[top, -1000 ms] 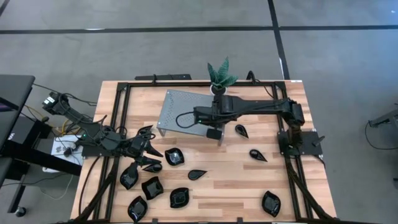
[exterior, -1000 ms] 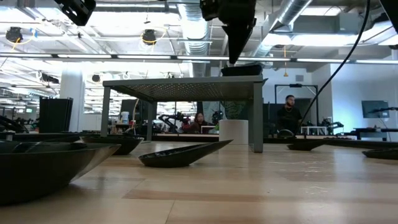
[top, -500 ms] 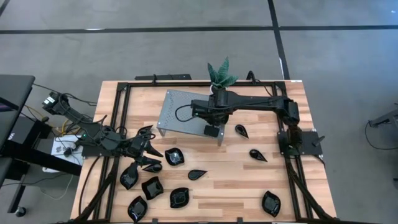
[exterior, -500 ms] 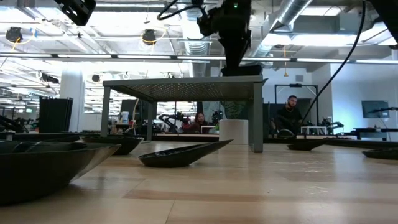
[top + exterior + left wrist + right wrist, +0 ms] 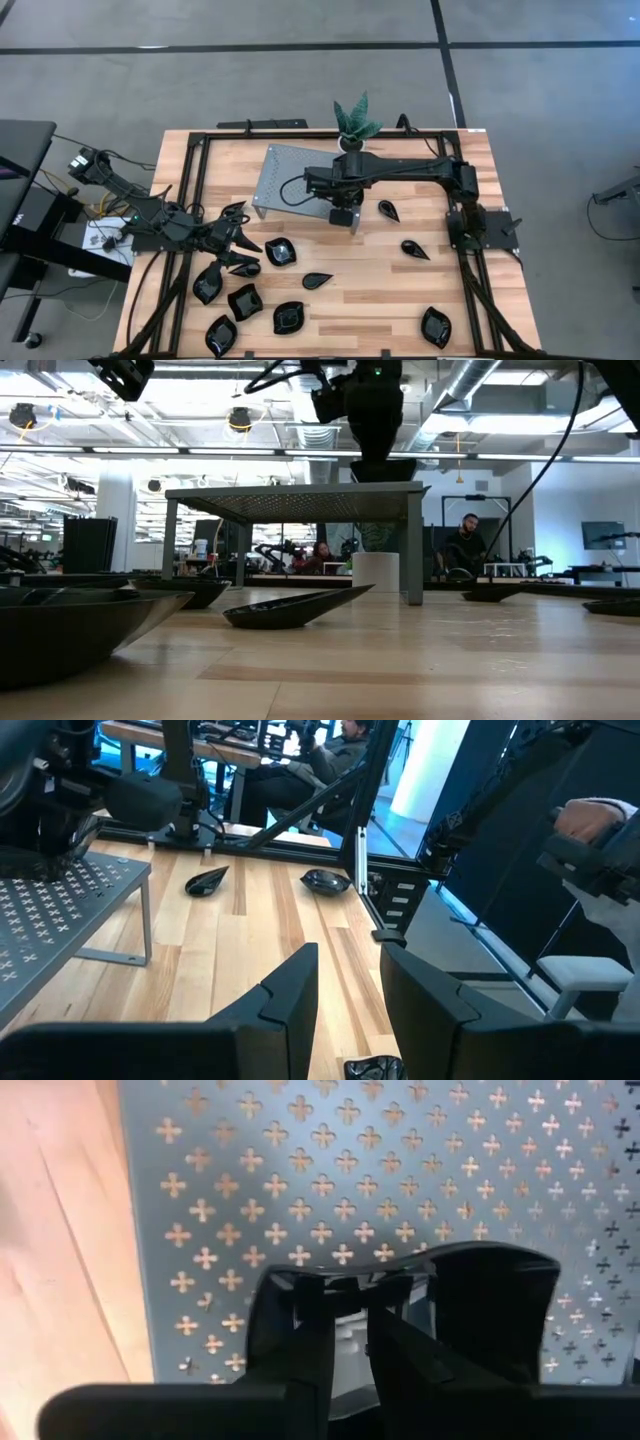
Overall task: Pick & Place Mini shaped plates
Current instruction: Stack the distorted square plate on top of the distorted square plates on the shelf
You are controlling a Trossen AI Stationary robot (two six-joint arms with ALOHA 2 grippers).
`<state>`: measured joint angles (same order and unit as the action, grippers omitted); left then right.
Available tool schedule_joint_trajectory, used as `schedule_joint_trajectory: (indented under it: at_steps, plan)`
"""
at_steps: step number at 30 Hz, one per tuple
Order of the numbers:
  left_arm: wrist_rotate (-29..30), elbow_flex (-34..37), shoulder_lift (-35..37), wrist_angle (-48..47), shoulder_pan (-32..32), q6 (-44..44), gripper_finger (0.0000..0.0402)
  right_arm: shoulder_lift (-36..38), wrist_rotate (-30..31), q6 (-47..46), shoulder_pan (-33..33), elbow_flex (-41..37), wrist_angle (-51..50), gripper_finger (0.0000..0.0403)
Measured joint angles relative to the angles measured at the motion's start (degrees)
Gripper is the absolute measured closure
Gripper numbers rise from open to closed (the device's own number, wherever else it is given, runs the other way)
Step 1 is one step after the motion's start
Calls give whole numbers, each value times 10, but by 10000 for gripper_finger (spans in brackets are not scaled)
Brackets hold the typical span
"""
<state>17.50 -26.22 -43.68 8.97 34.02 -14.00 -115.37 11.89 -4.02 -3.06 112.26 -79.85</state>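
Observation:
My right gripper (image 5: pixel 342 212) is shut on a glossy black mini plate (image 5: pixel 490 1310) over the near right corner of the grey perforated stand (image 5: pixel 290 175). In the low view the plate (image 5: pixel 386 470) is right at the stand's top (image 5: pixel 300 492). My left gripper (image 5: pixel 243 242) is open and empty at the table's left, among several black plates (image 5: pixel 245 300) that lie on the wood; its fingers also show apart in the left wrist view (image 5: pixel 350 990). More plates lie in the middle (image 5: pixel 317 281) and on the right (image 5: pixel 415 248). My right gripper pinches the plate at its wavy rim (image 5: pixel 330 1275) between its two fingers, which come from above and point down. The plate sits about level below the fingers, over the stand's top. Whether its underside rests on the stand, I cannot tell.
A small green potted plant (image 5: pixel 355 120) stands behind the stand at the far edge. Black frame rails (image 5: pixel 195 200) run along the table's sides. A plate (image 5: pixel 388 210) lies just right of the stand. People sit in the room beyond (image 5: pixel 462 540).
My right arm's wrist has come down a little over the stand, and the gripper has turned about its upright axis. The plate has stayed over the stand's near right corner, shut in the fingers.

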Motion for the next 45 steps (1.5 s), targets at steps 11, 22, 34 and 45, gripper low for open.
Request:
schedule_joint_trajectory:
  at_steps: [11, 22, 34, 45]
  plan:
    - [-28, 0, 0, 2, 7, -38, 289, -1, 1, -34, 24, 109, -52, 344]
    - [-1, -67, -81, 21, 28, -28, 289, 57, 98, -42, 170, 179, -50, 344]
    - [22, -320, -241, -366, 71, -115, 289, 275, 110, -67, 327, -261, 306, 344]
    - [-38, -250, -334, -416, 135, -472, 289, 440, 124, -91, 344, -736, 892, 344]
